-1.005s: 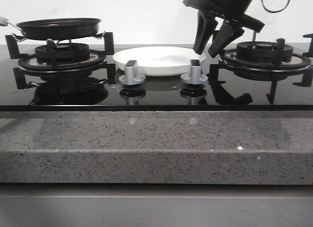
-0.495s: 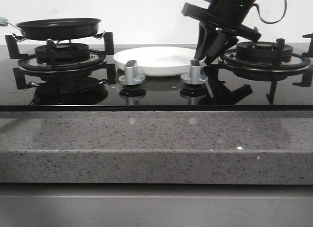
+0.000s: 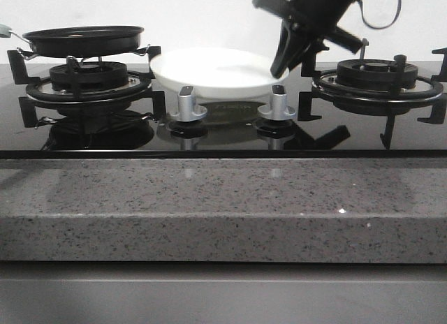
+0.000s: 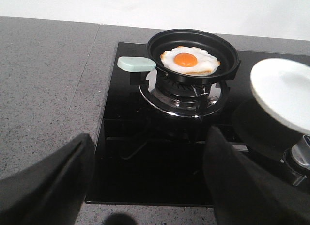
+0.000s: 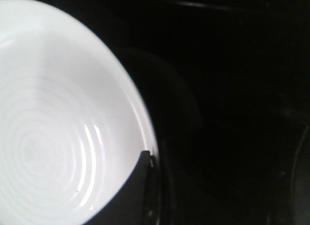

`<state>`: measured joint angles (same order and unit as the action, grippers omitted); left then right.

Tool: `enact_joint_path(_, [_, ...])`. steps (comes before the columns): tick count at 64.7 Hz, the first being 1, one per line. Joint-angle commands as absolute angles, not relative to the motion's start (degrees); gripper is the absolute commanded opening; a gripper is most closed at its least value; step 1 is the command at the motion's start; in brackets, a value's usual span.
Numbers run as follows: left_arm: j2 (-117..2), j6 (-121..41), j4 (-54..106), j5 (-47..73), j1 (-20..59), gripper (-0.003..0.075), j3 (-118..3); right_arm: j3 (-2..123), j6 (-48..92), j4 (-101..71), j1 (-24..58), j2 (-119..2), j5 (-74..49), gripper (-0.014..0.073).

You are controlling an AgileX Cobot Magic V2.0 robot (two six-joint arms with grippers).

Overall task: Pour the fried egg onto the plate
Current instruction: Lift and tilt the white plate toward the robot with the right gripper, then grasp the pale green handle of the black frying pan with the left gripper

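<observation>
Plate [image 3: 213,72] now lifted by right gripper [image 3: 283,59], fried egg [image 4: 189,61] in pan [image 4: 193,55]

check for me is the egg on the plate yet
No, the egg lies in the black pan on the left burner, and the plate is bare.

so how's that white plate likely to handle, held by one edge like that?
Probably slippery: the plate is glossy, with glare streaks in the right wrist view. The right hand pinches only its rim, so it may sag or pivot; it looks lifted and tilted above the cooktop. It seems a rigid dish, likely ceramic, so a drop could chip it.
</observation>
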<state>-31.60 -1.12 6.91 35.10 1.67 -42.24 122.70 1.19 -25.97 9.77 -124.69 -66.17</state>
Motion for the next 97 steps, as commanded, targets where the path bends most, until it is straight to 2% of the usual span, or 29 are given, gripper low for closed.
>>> enact_joint_path(1, [-32.16,-0.69,7.51,30.38,1.67,0.0481,-44.24,124.27,1.71,-28.81,9.32,-117.46,-64.47,-0.0067])
enact_joint_path(16, [-32.16,-0.69,7.51,30.38,1.67,0.0481,-44.24,119.55,2.16,-26.5,11.32,-110.09,-66.43,-0.0067])
enact_joint_path(40, [-32.16,-0.69,7.51,30.38,1.67,0.0481,-44.24,90.26,5.86,-24.69,14.74,-91.35,-53.11,-0.0067])
enact_joint_path(53, [-32.16,-0.69,7.51,30.38,1.67,0.0481,-44.24,79.59,5.86,-24.7,14.74,-87.6,-48.41,-0.0067])
enact_joint_path(97, [-32.16,-0.69,7.51,30.38,1.67,0.0481,-44.24,76.82,5.86,-24.7,14.74,-89.71,-46.74,-0.0067])
